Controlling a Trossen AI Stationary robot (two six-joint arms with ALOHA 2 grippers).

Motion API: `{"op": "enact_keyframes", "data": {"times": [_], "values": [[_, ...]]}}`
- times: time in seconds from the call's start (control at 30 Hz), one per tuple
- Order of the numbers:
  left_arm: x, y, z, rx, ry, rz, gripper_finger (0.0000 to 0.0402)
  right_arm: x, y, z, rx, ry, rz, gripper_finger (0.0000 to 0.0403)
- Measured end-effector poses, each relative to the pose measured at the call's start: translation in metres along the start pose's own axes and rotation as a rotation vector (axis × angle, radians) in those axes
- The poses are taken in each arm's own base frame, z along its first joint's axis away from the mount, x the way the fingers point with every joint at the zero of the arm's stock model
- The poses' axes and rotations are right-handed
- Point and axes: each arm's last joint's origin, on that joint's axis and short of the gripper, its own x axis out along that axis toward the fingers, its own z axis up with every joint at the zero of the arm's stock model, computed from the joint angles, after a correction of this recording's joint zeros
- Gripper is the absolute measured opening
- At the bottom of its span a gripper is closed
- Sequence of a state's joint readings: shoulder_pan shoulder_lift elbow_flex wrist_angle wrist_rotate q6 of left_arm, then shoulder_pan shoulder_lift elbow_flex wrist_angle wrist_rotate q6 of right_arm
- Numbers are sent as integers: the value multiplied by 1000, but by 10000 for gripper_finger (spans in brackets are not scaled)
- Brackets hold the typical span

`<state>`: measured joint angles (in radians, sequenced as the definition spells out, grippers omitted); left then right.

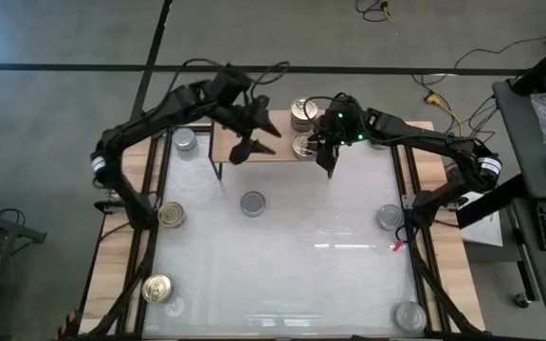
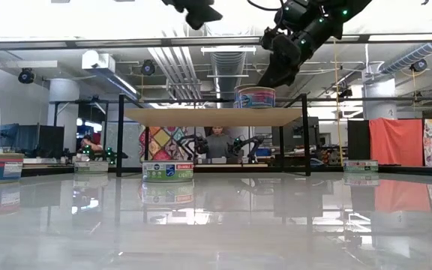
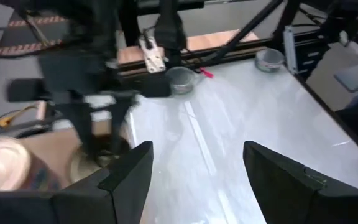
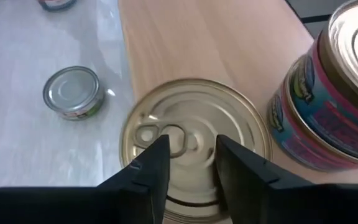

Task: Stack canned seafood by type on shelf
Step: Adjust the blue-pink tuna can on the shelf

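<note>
Front tins: two gold-lidded tins [image 1: 158, 288] [image 1: 171, 215] sit near the table's left edge; two silver-lidded tins [image 1: 409, 315] [image 1: 390, 217] sit near the right edge.
Middle tin: a silver-lidded tin [image 1: 252, 203] stands on the white tabletop [image 1: 282, 275], just in front of the shelf.
Shelf: the light-wood shelf [image 1: 282, 147] carries a gold-lidded tin [image 4: 194, 146] at its right end, beside a pink-labelled stack of tins [image 4: 328, 106].
Right gripper: the right gripper [image 4: 188, 165] hangs just above that gold lid, fingers narrowed with a small gap, nothing clamped.
Left gripper: the left gripper [image 3: 194, 177] hovers over the shelf's left part, fingers apart, empty.
Back tin: a silver-lidded tin [image 1: 186, 139] sits left of the shelf.
</note>
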<state>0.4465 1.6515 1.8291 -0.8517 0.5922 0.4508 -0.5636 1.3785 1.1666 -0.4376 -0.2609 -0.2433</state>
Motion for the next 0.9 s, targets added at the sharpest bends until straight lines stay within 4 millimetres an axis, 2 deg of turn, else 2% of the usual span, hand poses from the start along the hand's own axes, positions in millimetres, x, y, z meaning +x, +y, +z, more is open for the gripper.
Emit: {"op": "enact_keyframes", "data": {"times": [0.2,0.4,0.7,0.9], "values": [[-8,-38,-16,18,-18,-40,235,7,-2,-2,0,12,0,113],[-19,-70,-30,4,-13,-83,235,11,-4,-2,10,21,-47,129],[-30,-96,-51,-72,26,-85,236,9,-4,0,8,13,-57,156],[-37,-105,-65,-139,38,-77,236,-3,0,4,-5,-21,-62,175]]}}
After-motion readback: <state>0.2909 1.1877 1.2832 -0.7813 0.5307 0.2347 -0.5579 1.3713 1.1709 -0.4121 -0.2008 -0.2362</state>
